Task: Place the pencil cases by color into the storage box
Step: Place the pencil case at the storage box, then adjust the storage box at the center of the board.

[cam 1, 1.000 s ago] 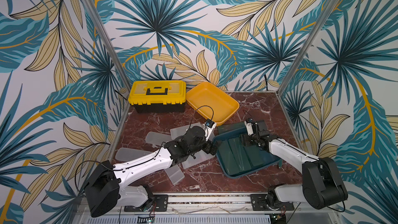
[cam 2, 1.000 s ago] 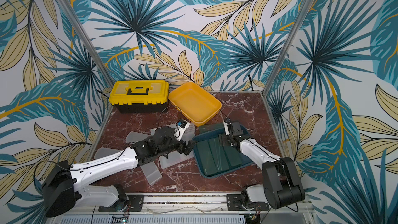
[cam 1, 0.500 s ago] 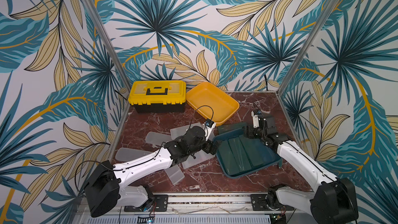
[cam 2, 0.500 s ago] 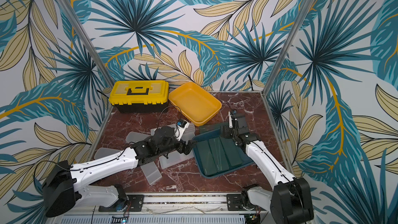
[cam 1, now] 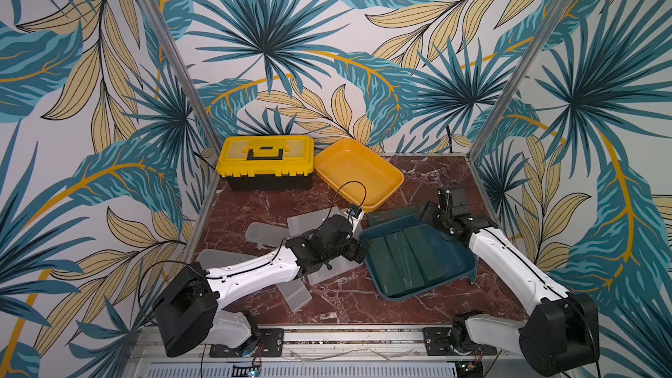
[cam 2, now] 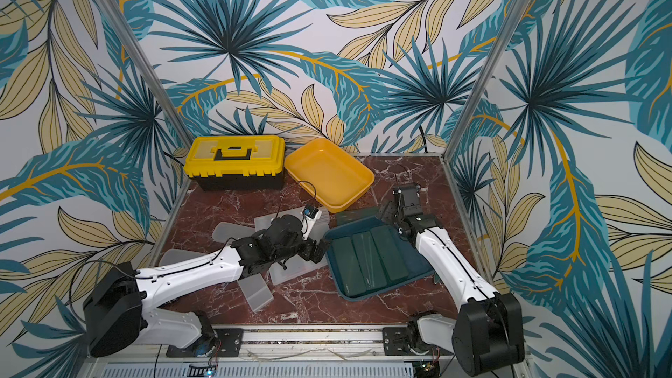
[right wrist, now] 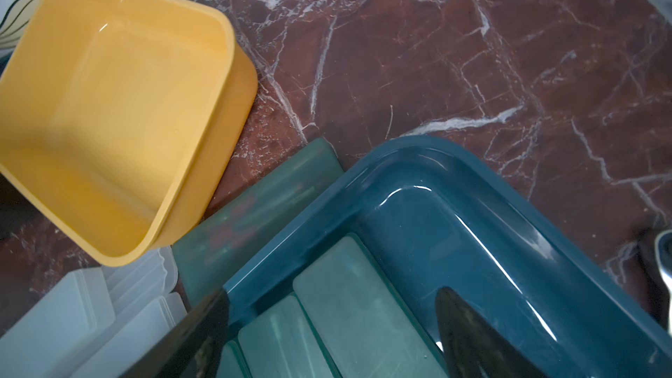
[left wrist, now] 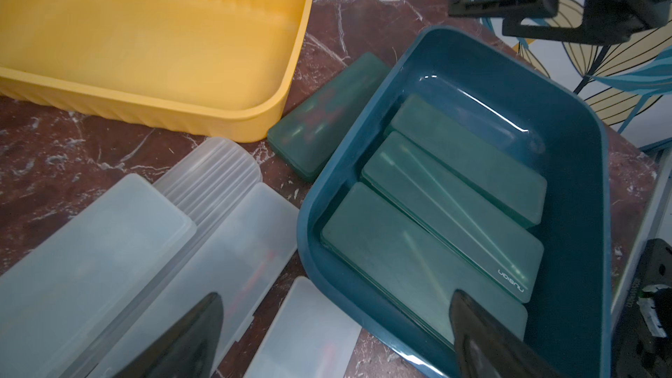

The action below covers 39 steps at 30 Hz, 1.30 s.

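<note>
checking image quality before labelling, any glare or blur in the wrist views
Left wrist view: glare streak on the glossy dark teal plastic tray, black fingertips blurred up close. Right wrist view: glare along the same tray's wall, frosted translucent white cases soft.

yellow tray [cam 1: 358,172] open inside, green case [left wrist: 327,118] tight beside teal tray [left wrist: 309,241]

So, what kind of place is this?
Probably a staged robot test cell, not a home: two arms mounted on a metal rail, a marble-pattern tabletop, printed leaf-pattern walls enclosing it.
</note>
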Each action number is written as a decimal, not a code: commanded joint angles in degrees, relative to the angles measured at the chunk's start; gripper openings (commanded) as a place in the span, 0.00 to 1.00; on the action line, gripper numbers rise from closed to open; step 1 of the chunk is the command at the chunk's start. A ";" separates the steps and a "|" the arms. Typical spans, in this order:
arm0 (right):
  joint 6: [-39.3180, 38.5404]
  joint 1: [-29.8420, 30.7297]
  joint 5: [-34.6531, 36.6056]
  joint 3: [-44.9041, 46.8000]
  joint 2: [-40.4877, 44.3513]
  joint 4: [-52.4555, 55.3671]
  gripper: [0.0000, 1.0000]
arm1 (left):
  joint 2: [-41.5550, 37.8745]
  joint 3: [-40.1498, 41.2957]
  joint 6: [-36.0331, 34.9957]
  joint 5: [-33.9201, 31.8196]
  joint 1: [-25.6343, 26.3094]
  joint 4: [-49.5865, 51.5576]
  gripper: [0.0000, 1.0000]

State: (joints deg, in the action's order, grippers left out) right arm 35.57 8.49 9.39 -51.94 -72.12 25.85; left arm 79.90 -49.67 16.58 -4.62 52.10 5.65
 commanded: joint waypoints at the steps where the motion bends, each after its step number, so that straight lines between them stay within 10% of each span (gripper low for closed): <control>1: 5.82 -3.03 -2.23 2.77 -2.42 -1.91 0.89 | 0.74 -3.05 0.30 0.93 0.11 0.21 0.97; 22: -7.61 -8.92 -16.34 -24.55 -31.71 -10.90 0.87 | 4.99 -6.49 0.21 2.85 -3.66 2.57 0.98; 39: -6.66 -8.84 -16.72 -5.54 -5.79 -5.69 0.87 | 17.02 -14.83 -3.57 11.25 -5.07 2.37 0.97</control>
State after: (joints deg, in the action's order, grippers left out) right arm 27.42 -0.34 -7.77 -61.08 -79.42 16.40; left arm 95.00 -60.71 14.68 3.09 47.33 8.12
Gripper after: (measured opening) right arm 0.869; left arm 0.975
